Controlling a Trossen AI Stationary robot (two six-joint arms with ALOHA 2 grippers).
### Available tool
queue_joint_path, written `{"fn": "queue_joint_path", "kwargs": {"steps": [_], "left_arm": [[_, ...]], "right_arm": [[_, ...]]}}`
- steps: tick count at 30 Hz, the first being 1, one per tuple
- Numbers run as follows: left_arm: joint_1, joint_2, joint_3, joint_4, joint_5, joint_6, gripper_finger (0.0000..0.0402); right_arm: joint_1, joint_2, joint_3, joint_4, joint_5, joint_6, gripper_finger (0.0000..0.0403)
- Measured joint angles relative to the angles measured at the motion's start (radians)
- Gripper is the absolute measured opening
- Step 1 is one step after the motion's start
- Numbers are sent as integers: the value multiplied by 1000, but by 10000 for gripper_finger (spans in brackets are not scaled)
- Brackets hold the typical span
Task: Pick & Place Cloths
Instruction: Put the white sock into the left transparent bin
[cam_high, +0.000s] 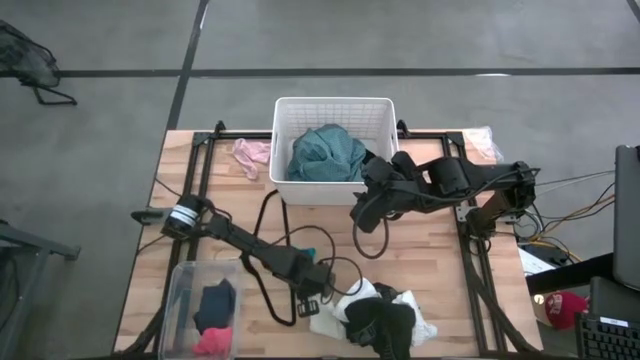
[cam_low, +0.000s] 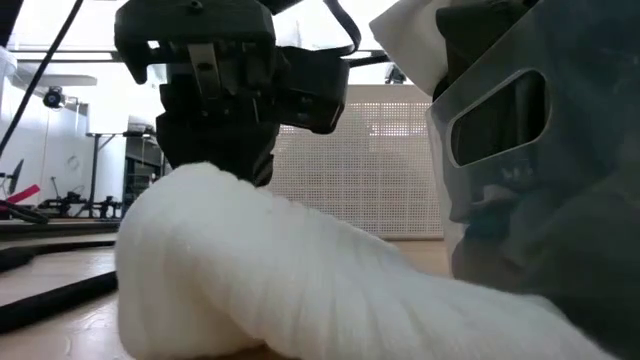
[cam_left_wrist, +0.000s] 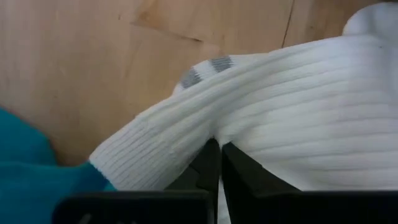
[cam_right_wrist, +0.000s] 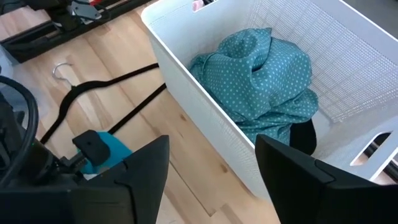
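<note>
Left wrist view shows a white ribbed sock (cam_left_wrist: 292, 106) pinched between the left gripper (cam_left_wrist: 219, 163)'s fingers, which are pressed together on a fold of it. That sock lies in the cloth pile (cam_high: 375, 315), well apart from the white basket (cam_high: 282, 110), on the table's near side. The teal garment (cam_high: 325, 155) already sits inside the basket, where the right gripper (cam_high: 378, 190) hovers just beside its near wall, fingers spread and empty. Grasping looks done; next comes a lift and carry toward the clear plastic bin.

A crumpled teal dotted garment (cam_right_wrist: 258, 81) fills the white basket (cam_high: 333, 108); a ribbed white sock (cam_left_wrist: 280, 118) lies on the wooden table (cam_high: 430, 250).
</note>
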Motion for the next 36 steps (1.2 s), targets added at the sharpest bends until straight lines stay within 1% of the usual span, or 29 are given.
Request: {"fn": "queue_joint_path", "kwargs": {"steps": [4, 8, 15, 23, 26, 30, 33, 36], "left_arm": [[9, -38, 0, -10, 14, 20, 6], [12, -104, -8, -62, -12, 38, 4], [9, -265, -3, -140, -19, -2, 2], [-4, -505, 0, -148, 21, -126, 1], [-7, -599, 11, -154, 68, -184, 1], [-18, -708, 23, -167, 156, -267, 1], [-24, -785, 31, -169, 234, -336, 0], [-33, -855, 37, -189, 331, -437, 0]], "right_arm": [[0, 0, -14, 1, 0, 0, 220], [0, 0, -17, 2, 0, 0, 211], [0, 0, -18, 4, 1, -3, 199], [0, 0, -19, 5, 19, -4, 195], [0, 0, -20, 5, 20, -4, 201], [0, 0, -21, 5, 20, -4, 209], [-1, 0, -22, 5, 26, -4, 213], [-4, 0, -22, 6, 26, -3, 217]]}}
